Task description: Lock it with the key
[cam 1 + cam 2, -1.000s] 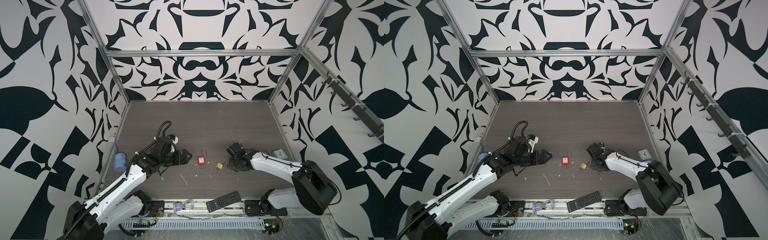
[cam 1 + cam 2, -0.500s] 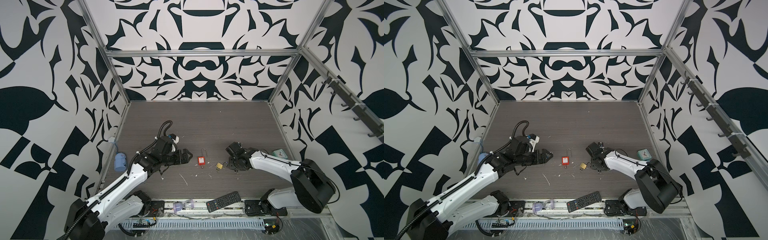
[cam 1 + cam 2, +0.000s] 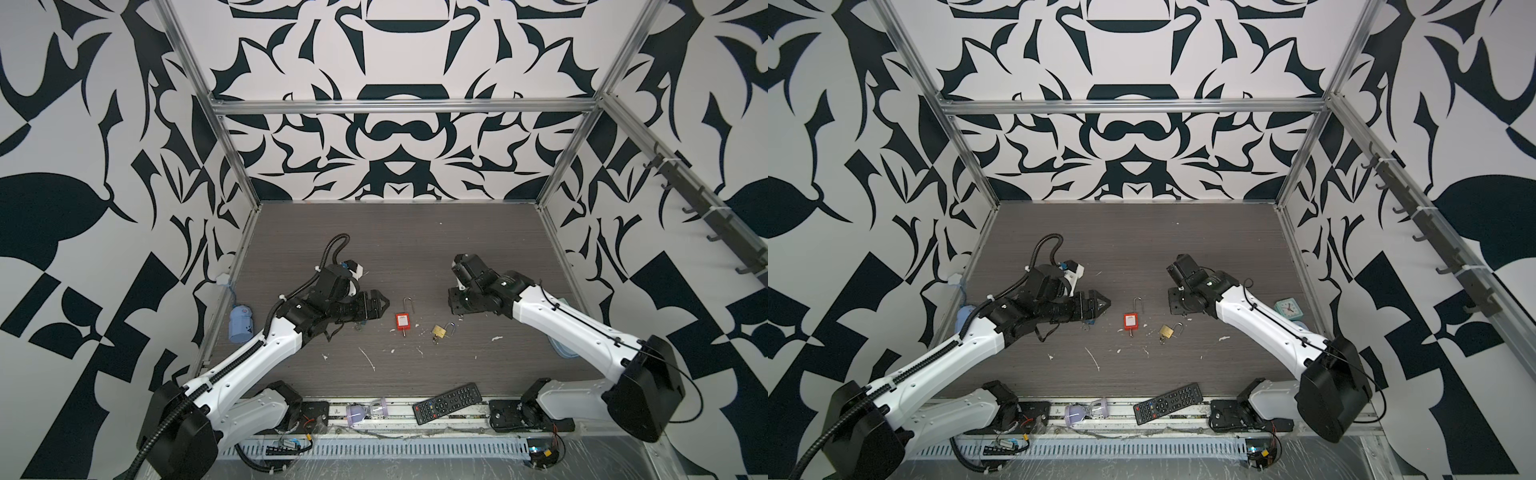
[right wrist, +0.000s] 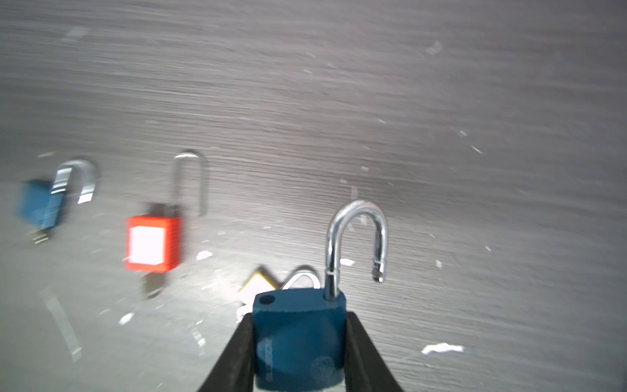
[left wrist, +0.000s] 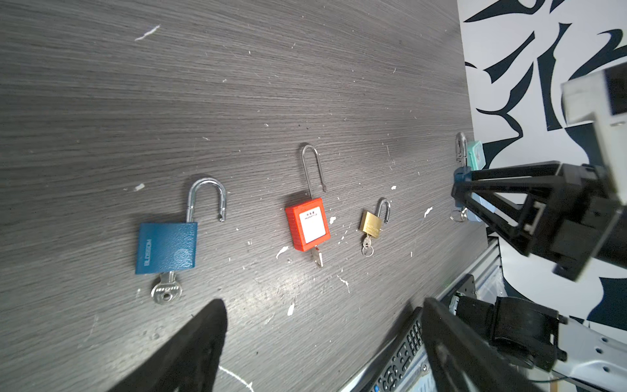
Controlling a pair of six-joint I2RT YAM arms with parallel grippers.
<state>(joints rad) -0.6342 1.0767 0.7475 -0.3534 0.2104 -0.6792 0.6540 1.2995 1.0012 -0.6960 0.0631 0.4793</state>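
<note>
The right gripper (image 4: 299, 315) pinches a blue padlock (image 4: 300, 342) by the 2 narrow sides of its body, with the flat face toward the wrist camera. That grip seems chosen to leave the shackle (image 4: 356, 234) and the keyed end free for the other arm. The shackle is open, with its free leg out of the body, and it leads away from the fingers. The lock's long axis runs from there back between the jaws. Whether that axis is upright or tilted over the table (image 3: 374, 249) cannot be told.

The key is hidden in the right wrist view, though a key ring (image 5: 458, 215) shows at the end opposite the shackle in the left wrist view.

The left gripper (image 5: 324, 303) is spread wide and holds nothing. It hovers above the other blue padlock (image 5: 166, 247), near the red padlock (image 3: 402, 321) and the brass padlock (image 3: 439, 330). These 3 lie flat with keys in and shackles roughly toward the back wall (image 3: 395, 158).
</note>
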